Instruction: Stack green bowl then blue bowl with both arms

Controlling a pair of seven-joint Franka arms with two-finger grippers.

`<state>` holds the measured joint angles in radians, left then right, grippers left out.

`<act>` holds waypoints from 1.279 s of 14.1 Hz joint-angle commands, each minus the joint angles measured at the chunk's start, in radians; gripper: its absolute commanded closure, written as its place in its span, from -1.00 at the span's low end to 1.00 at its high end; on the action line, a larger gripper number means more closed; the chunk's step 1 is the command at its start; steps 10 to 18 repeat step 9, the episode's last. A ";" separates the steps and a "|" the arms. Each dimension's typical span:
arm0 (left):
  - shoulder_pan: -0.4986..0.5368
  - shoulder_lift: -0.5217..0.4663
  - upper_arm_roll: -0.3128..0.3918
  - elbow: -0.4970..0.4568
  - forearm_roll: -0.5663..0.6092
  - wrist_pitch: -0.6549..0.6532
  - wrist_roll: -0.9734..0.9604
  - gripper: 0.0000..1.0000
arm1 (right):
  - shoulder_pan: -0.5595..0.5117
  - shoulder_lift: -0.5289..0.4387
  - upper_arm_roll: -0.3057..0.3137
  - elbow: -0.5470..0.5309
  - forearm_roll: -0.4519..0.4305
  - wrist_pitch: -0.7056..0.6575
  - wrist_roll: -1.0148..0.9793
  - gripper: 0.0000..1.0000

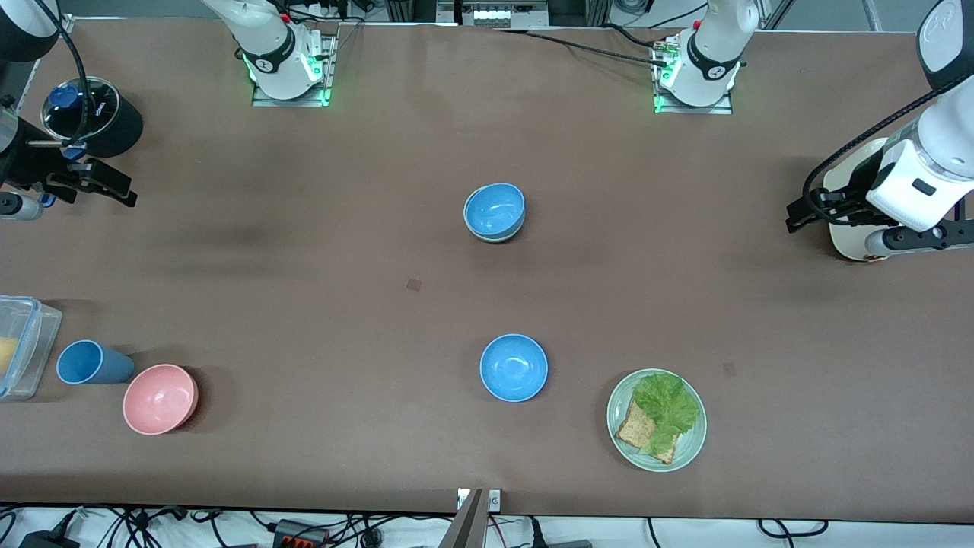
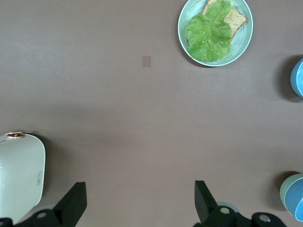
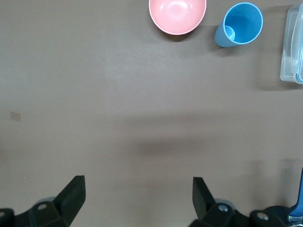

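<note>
A blue bowl (image 1: 495, 209) sits nested in the green bowl (image 1: 487, 237) at the table's middle; only the green rim shows under it. The pair also shows in the left wrist view, green bowl (image 2: 285, 193) with blue bowl (image 2: 298, 202) inside. A second blue bowl (image 1: 514, 367) stands alone, nearer the front camera, and shows in the left wrist view (image 2: 298, 78). My left gripper (image 1: 799, 215) is open and empty over the left arm's end of the table (image 2: 139, 189). My right gripper (image 1: 114, 190) is open and empty over the right arm's end (image 3: 137, 184). Both arms wait.
A pale green plate (image 1: 689, 449) with toast and lettuce lies beside the lone blue bowl. A pink bowl (image 1: 160, 398), a blue cup (image 1: 84, 362) and a clear container (image 1: 23, 342) stand at the right arm's end. A white appliance (image 1: 848, 236) sits under the left arm.
</note>
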<state>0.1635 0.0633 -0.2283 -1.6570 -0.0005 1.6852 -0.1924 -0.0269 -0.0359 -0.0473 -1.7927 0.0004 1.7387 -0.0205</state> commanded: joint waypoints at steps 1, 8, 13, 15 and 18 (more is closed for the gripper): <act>-0.004 -0.010 0.000 -0.004 -0.013 -0.009 0.008 -1.00 | -0.010 -0.024 0.014 -0.011 -0.013 -0.010 -0.003 -1.00; 0.004 -0.005 0.000 0.008 -0.015 -0.045 0.014 -1.00 | -0.011 -0.026 0.014 -0.011 -0.013 -0.013 -0.006 -1.00; 0.004 -0.003 0.000 0.009 -0.015 -0.047 0.013 -1.00 | -0.011 -0.026 0.014 -0.011 -0.011 -0.013 -0.006 -1.00; 0.004 -0.003 0.000 0.009 -0.015 -0.047 0.013 -1.00 | -0.011 -0.026 0.014 -0.011 -0.011 -0.013 -0.006 -1.00; 0.004 -0.003 0.000 0.009 -0.015 -0.047 0.013 -1.00 | -0.011 -0.026 0.014 -0.011 -0.011 -0.013 -0.006 -1.00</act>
